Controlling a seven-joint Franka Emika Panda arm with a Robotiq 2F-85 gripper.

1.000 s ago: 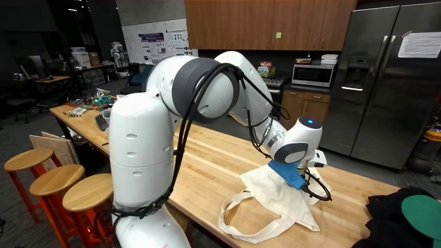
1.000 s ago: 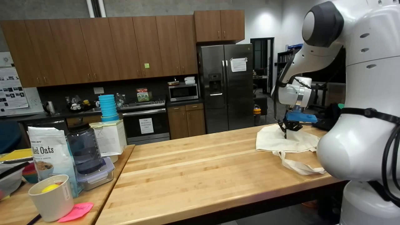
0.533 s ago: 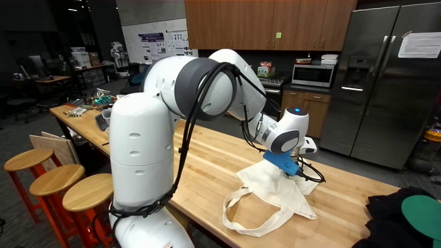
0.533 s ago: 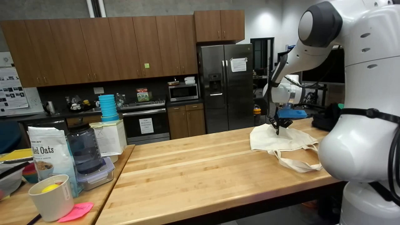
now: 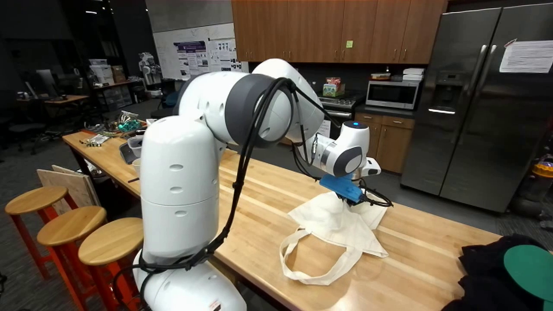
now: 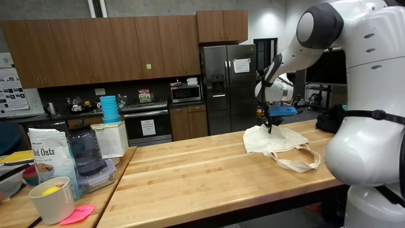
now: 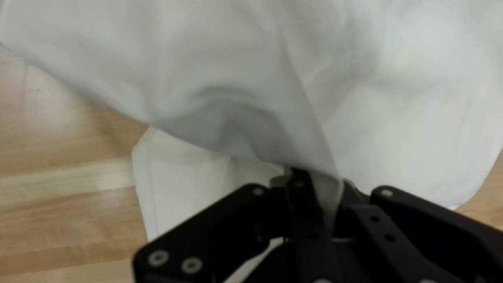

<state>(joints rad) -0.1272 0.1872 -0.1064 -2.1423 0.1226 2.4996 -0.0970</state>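
Bag (image 7: 220, 67) lies right under me, my gripper (image 6: 269, 129) pinching a fold (image 7: 329, 188) of it; thin cloth, probably light, soft and floppy, so this fold looks the surest hold, not that loose strap (image 5: 317, 280) away from me.

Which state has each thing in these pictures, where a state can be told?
Gripper: shut, pinching the tote bag
Tote bag: rumpled on the table, raised where pinched
Strap: looped on the table
Upper cabinets: closed
Fridge: closed
Microwave: closed
Oven: closed
Cup: upright, yellow item inside
Oats pouch: standing upright
Dark jar: capped
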